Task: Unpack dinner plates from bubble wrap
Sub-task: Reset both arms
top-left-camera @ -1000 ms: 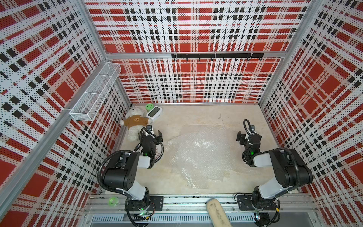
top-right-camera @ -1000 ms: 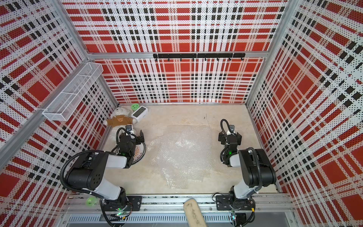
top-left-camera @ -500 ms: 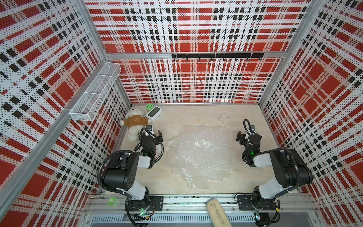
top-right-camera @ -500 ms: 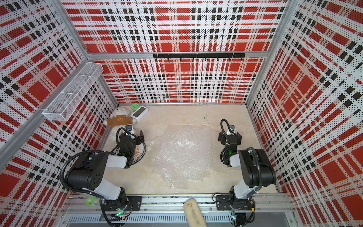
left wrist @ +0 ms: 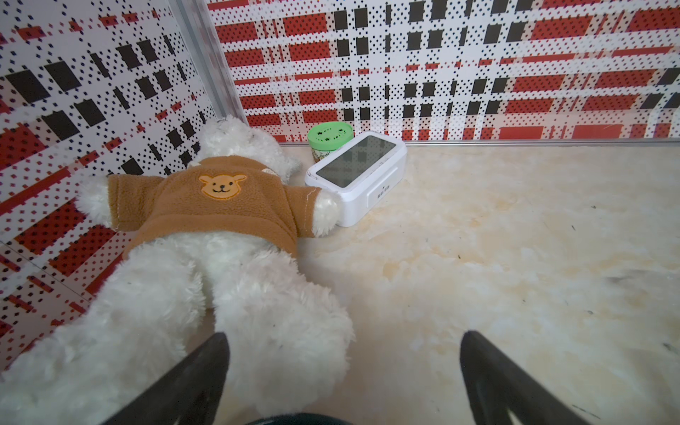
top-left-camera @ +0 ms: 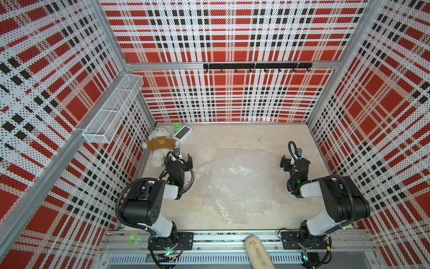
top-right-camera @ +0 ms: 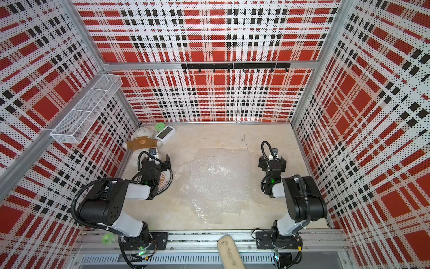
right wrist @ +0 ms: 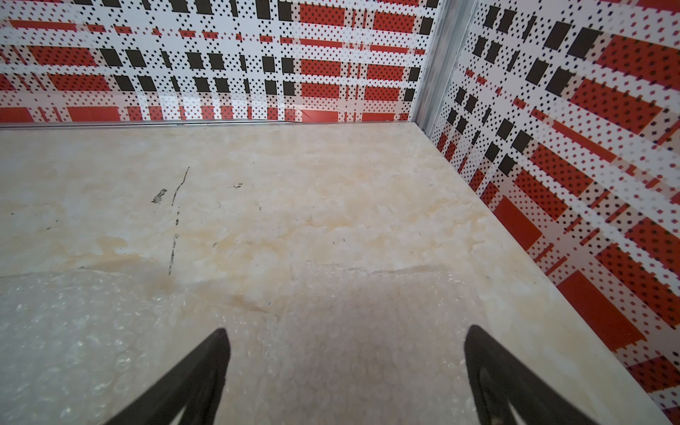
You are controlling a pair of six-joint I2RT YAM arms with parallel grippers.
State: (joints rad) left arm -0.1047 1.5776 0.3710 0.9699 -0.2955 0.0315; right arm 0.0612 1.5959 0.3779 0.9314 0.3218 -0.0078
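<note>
A sheet of clear bubble wrap lies spread flat on the middle of the beige table. One round dinner plate, white with a dark rim line and reddish marks, lies at the sheet's left edge, mostly hidden under my left arm. My left gripper hovers open just past the plate, with a teddy bear's leg between its fingers, apart from them. My right gripper stands open over the wrap's right edge, holding nothing.
A white teddy bear in a brown jumper, a white clock and a green-lidded jar fill the back left corner. A wire basket hangs on the left wall. A beige padded object pokes over the front rail.
</note>
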